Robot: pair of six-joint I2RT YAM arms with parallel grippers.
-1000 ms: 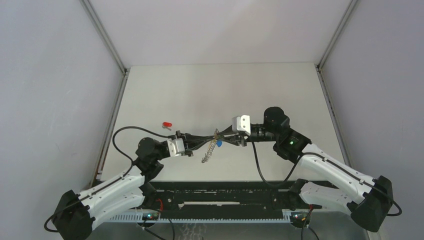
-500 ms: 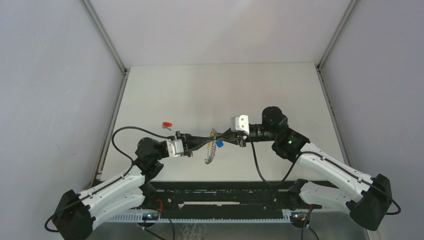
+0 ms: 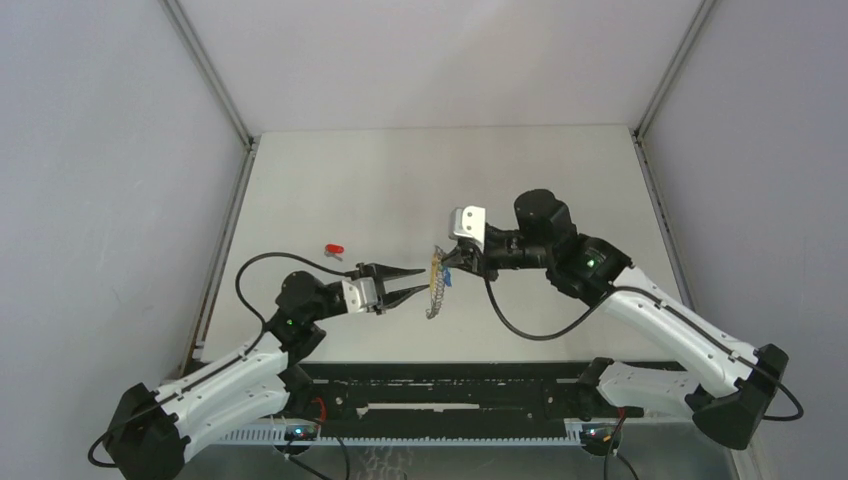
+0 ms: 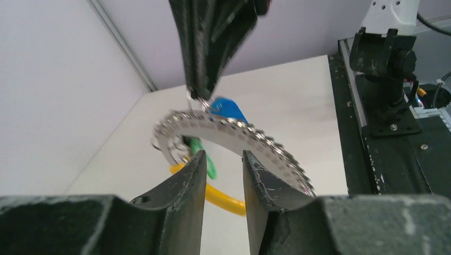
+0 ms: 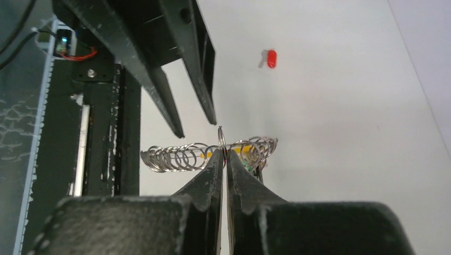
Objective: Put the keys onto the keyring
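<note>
Right claw (image 5: 223, 153) pinching one keyring (image 5: 221, 134), one blue key (image 4: 226, 108) hanging, one red key (image 3: 334, 247) apart

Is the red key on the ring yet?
No, the red key lies by itself on the table, well apart from the keyring pinched in the right gripper.

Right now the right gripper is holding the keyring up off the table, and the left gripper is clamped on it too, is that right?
Not quite. The left gripper is open, not clamped on the keyring; the left wrist view shows its fingers spread. The right gripper does hold the keyring up off the table.
</note>
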